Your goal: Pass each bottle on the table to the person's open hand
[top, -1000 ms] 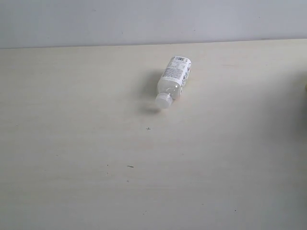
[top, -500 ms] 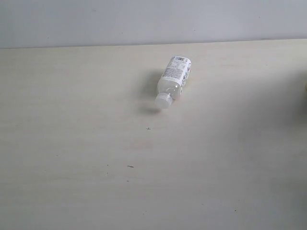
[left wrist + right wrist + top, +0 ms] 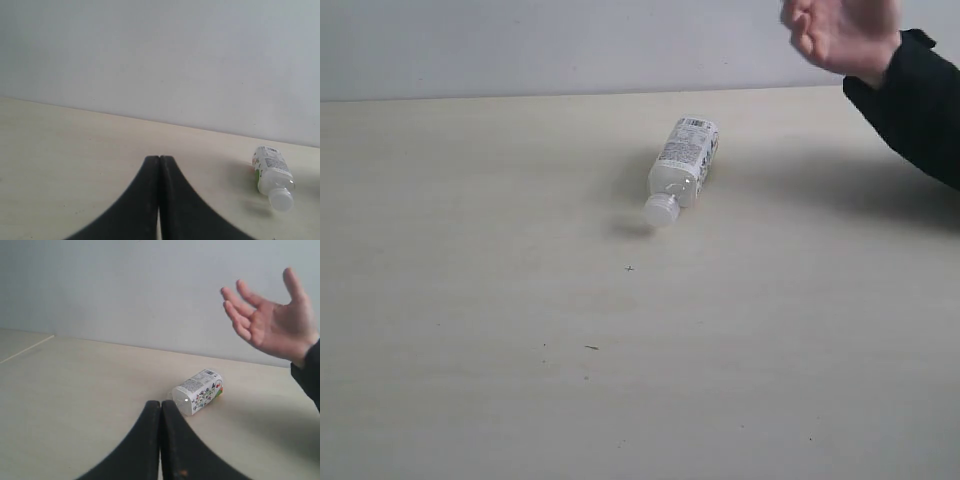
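One bottle lies on its side on the table, white-and-green labelled with a white cap pointing toward the near side. It also shows in the left wrist view, the bottle, and in the right wrist view, the bottle. The other bottles are out of view. The person's open hand hovers palm-up above the far right of the table, wrist in a black sleeve; the hand has spread fingers. My left gripper and right gripper are both shut and empty, well short of the bottle. Neither appears in the exterior view.
A pale grey wall runs behind the table's far edge. The black sleeve crosses the table's far right corner. A few tiny dark specks dot the tabletop.
The person's hand and black sleeve have come into view at the upper right. The bottle has not moved.
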`<action>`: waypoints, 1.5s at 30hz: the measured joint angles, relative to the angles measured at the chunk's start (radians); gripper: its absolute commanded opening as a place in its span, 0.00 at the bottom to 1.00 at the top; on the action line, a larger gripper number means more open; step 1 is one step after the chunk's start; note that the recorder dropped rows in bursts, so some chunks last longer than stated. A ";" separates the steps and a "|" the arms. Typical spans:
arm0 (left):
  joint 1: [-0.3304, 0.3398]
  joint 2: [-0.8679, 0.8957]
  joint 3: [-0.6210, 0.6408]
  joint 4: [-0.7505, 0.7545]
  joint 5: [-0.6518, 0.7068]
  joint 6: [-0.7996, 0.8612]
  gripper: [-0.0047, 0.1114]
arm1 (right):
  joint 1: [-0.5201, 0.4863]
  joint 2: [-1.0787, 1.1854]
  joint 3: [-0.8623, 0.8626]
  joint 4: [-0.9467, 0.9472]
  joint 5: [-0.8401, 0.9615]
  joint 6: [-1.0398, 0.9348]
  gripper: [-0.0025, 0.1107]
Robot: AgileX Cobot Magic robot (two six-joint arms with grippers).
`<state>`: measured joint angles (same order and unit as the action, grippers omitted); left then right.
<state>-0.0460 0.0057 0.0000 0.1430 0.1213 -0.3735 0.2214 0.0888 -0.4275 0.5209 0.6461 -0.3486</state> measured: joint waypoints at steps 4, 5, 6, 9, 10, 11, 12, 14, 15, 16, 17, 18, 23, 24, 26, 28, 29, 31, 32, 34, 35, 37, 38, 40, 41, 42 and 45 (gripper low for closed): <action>0.000 0.000 0.000 0.000 0.000 0.000 0.04 | 0.000 0.000 0.000 0.000 0.000 0.000 0.02; 0.000 0.000 0.000 0.000 0.000 0.000 0.04 | 0.000 0.000 0.000 0.000 0.000 0.000 0.02; 0.000 0.000 0.000 0.000 0.000 0.000 0.04 | 0.000 0.000 0.000 0.000 -0.002 0.000 0.02; 0.000 0.000 0.000 0.000 0.000 0.000 0.04 | 0.000 0.000 0.000 0.000 -0.003 0.000 0.02; 0.000 0.000 0.000 0.000 0.000 0.000 0.04 | 0.000 0.000 0.000 0.000 -0.003 0.000 0.02; 0.000 0.000 0.000 0.000 0.000 0.000 0.04 | 0.000 0.000 0.000 0.000 -0.003 0.000 0.02; 0.000 0.000 0.000 0.000 0.000 0.000 0.04 | 0.000 0.000 0.000 0.000 -0.003 0.000 0.02; 0.000 0.000 0.000 0.000 0.000 0.000 0.04 | 0.000 0.000 0.000 0.000 -0.003 0.000 0.02; 0.000 0.000 0.000 0.000 0.000 0.000 0.04 | 0.000 0.000 0.000 0.000 -0.003 0.000 0.02; 0.000 0.000 0.000 0.000 0.000 0.000 0.04 | 0.000 0.000 0.000 0.000 -0.003 0.000 0.02; 0.000 0.000 0.000 0.000 0.000 0.000 0.04 | 0.000 0.000 0.000 0.000 -0.004 0.000 0.02; 0.000 0.000 0.000 0.000 0.000 0.000 0.04 | 0.000 0.000 0.000 0.000 -0.008 0.000 0.02; 0.000 0.000 0.000 0.000 0.000 0.000 0.04 | 0.000 0.040 0.000 0.008 -0.109 0.054 0.02; 0.000 0.000 0.000 0.000 0.000 0.000 0.04 | 0.000 0.068 0.000 0.011 -0.139 0.065 0.02; 0.000 0.000 0.000 0.000 0.000 0.000 0.04 | 0.000 0.168 -0.005 0.016 -0.198 0.075 0.02; 0.000 0.000 0.000 0.000 0.000 0.000 0.04 | 0.000 0.289 -0.030 0.018 -0.223 0.077 0.02; 0.000 0.000 0.000 0.000 0.000 0.000 0.04 | 0.000 0.363 -0.050 0.020 -0.228 0.079 0.02; 0.000 0.000 0.000 0.000 0.000 0.000 0.04 | 0.000 0.589 -0.130 0.041 -0.228 0.066 0.02; 0.000 0.000 0.000 0.000 0.000 0.000 0.04 | 0.000 0.712 -0.188 0.065 -0.229 0.044 0.02; 0.000 0.000 0.000 0.000 0.000 0.000 0.04 | 0.000 0.888 -0.288 0.098 -0.231 0.025 0.02; 0.000 0.000 0.000 0.000 0.000 0.000 0.04 | 0.000 0.945 -0.325 0.112 -0.231 0.023 0.02; 0.000 0.000 0.000 0.000 0.000 0.000 0.04 | 0.000 1.045 -0.393 0.148 -0.224 0.023 0.02; 0.000 0.000 0.000 0.000 0.000 0.000 0.04 | 0.000 1.091 -0.428 0.168 -0.219 0.023 0.02; 0.000 0.000 0.000 0.000 0.000 0.000 0.04 | 0.012 1.182 -0.507 0.192 -0.203 0.023 0.02; 0.000 0.000 0.000 0.000 0.000 0.000 0.04 | 0.033 1.240 -0.556 0.198 -0.190 0.023 0.02; 0.000 0.000 0.000 0.000 0.000 0.000 0.04 | 0.052 1.280 -0.588 0.200 -0.183 0.023 0.02; 0.000 0.000 0.000 0.000 0.000 0.000 0.04 | 0.119 1.410 -0.671 0.204 -0.186 0.052 0.02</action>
<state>-0.0460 0.0057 0.0000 0.1430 0.1213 -0.3735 0.3400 1.4986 -1.0985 0.7250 0.4603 -0.2965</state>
